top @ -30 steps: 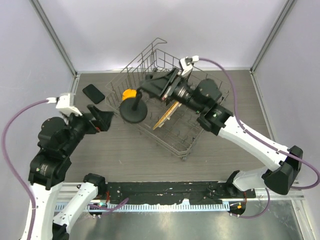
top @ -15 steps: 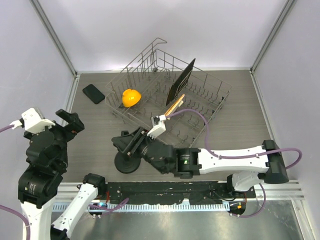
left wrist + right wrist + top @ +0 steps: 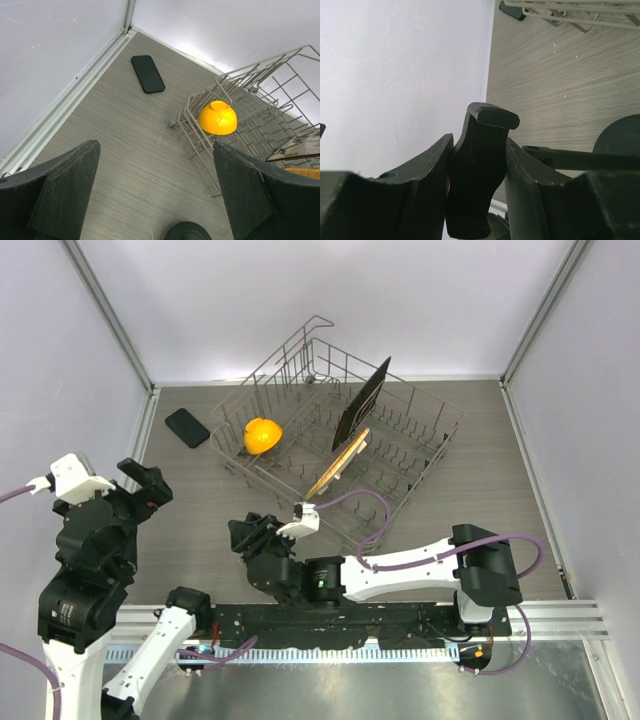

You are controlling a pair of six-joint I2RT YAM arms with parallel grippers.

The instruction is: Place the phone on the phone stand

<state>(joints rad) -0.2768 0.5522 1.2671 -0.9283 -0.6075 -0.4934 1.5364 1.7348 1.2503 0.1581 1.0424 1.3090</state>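
Moved: right arm (image 3: pixel 420 560) folded back, in front of rack (image 3: pixel 425 450).
Right gripper (image 3: pixel 252 535): clamped on phone stand (image 3: pixel 487 120) clip.
Left gripper (image 3: pixel 155 200): jaws wide apart.
Phone (image 3: pixel 187 427): flat, left of rack.

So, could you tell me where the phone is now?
Top view: the phone lies flat at the far left of the table, beside the wire rack.

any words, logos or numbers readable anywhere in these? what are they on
No text can be read in any view.
phone: plain black, no mark shows.
phone stand, held in the right claw: bare black, no label.
orange bowl: no print.
black board in the rack: nothing legible.
tan board: faint marks on its face, too blurred to read.
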